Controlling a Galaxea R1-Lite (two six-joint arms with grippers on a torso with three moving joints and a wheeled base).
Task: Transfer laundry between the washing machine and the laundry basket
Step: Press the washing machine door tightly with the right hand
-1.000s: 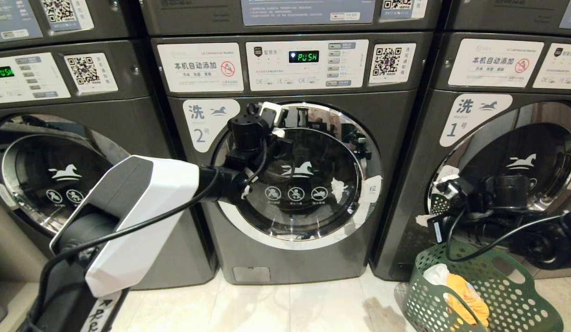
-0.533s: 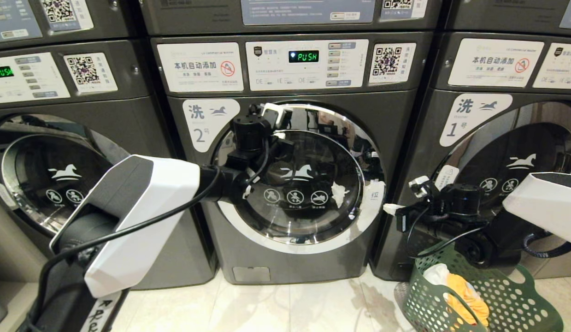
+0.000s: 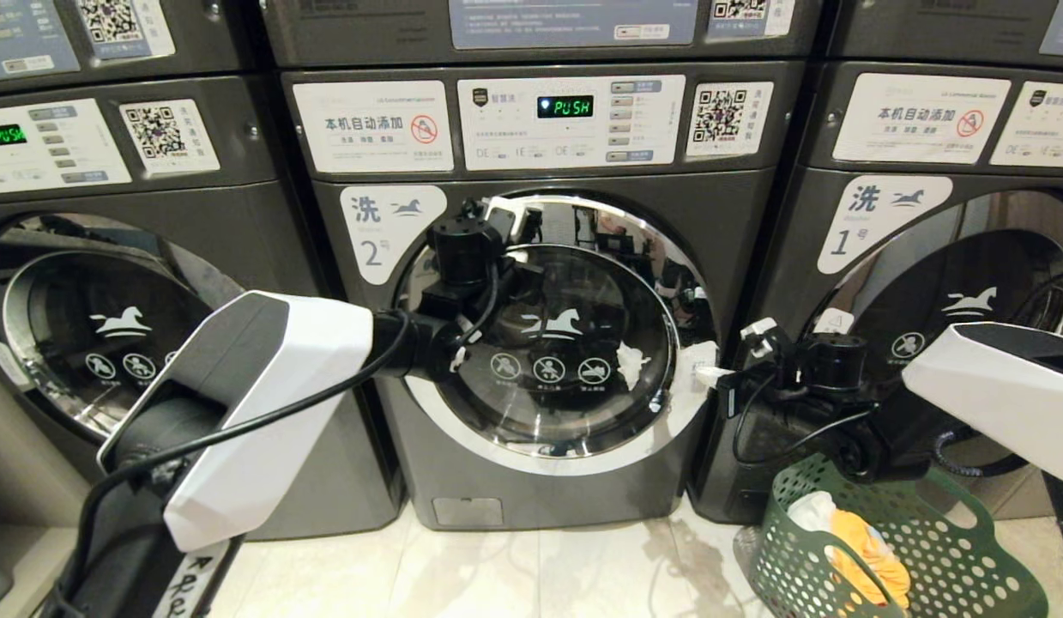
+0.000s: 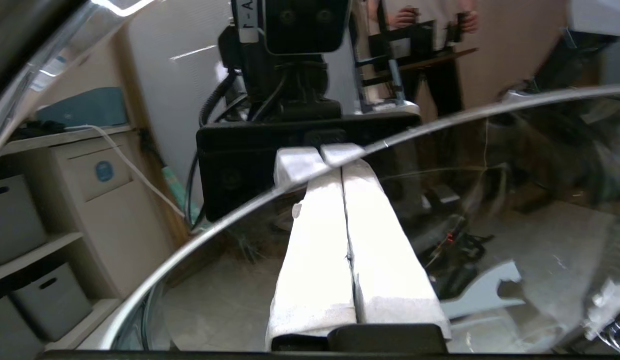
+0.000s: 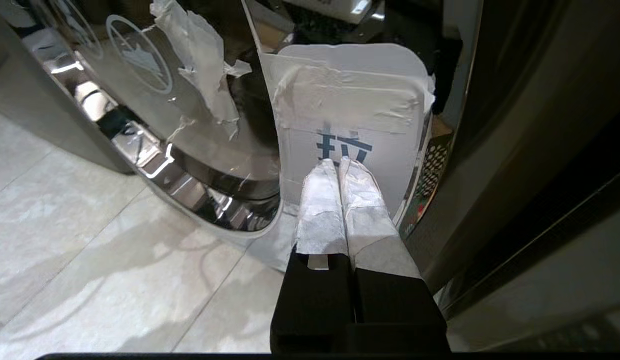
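Washing machine number 2 (image 3: pixel 531 343) stands straight ahead of me, between two others. My left end effector (image 3: pixel 512 215) is at the upper left of its door (image 3: pixel 565 343), and my right end effector (image 3: pixel 711 375) at the door's right edge. The laundry basket (image 3: pixel 891 549) sits on the floor (image 3: pixel 497 575) to the lower right, with clothes (image 3: pixel 870 541) in it.

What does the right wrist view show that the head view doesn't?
Only the right wrist view: the right gripper shut, tips at the taped pull label on the door's edge.
Only the head view: the left gripper at the door's top, the PUSH display, the green laundry basket.
Both: washer 2's door, the floor tiles.
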